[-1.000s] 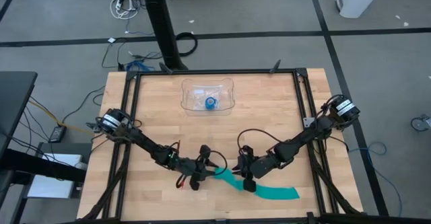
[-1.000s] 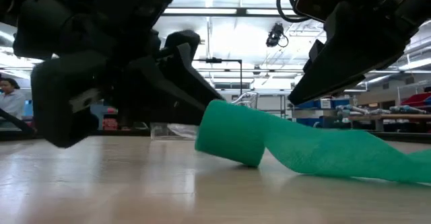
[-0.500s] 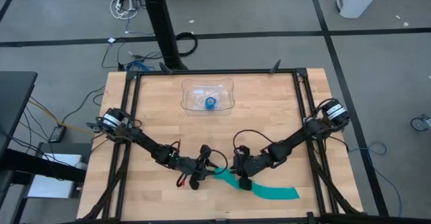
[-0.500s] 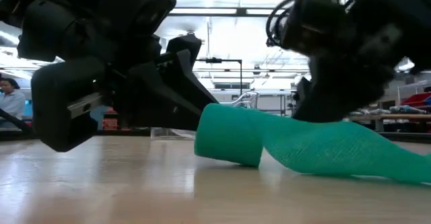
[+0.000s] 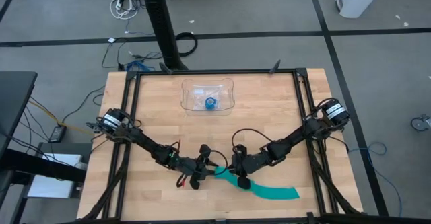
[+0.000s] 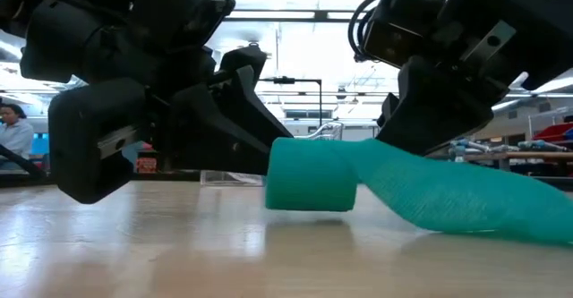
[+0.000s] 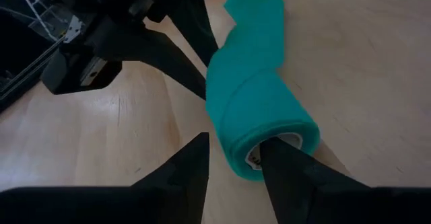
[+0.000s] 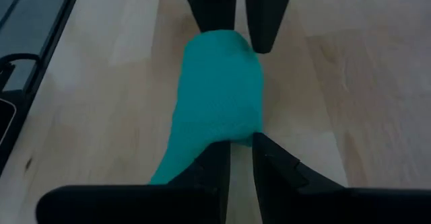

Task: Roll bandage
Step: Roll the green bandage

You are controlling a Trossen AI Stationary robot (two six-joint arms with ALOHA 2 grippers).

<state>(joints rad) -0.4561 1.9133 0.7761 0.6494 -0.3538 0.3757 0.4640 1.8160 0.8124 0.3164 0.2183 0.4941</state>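
The teal bandage is partly wound into a stubby roll (image 6: 312,174) near the table's front middle. Its loose strip (image 5: 273,191) trails toward the front right and lies flat on the wood. My left gripper (image 5: 210,168) is at the roll's left end and shut on it. My right gripper (image 5: 236,174) is just right of the roll, part open at the strip where it leaves the roll. In the left wrist view the roll (image 7: 259,109) shows a pale core. In the right wrist view the roll (image 8: 219,83) lies between both grippers. My left gripper holds the roll at its open end: one finger (image 7: 279,157) reaches into the pale core and the other (image 7: 192,163) is outside the wound layers. It comes level from the table's left, along the roll's axis. The roll lies level, low over the wood. My right gripper is at the strip right beside the roll (image 8: 225,126), its two fingers part open, coming low from the table's right. The strip rises from the table to the fingers (image 6: 421,119), and the rest trails slack on the wood (image 6: 501,213).
A clear plastic tray (image 5: 192,89) with a small bright-blue roll (image 5: 211,103) stands at the far middle of the table. A black frame rail (image 5: 215,75) runs round the tabletop. A person (image 6: 13,128) shows far off in the room.
My right gripper has moved toward the table's left, up close to the roll, and come down onto the strip. The roll, tilted before, now lies level. The strip beside it is drawn up toward the right fingers.
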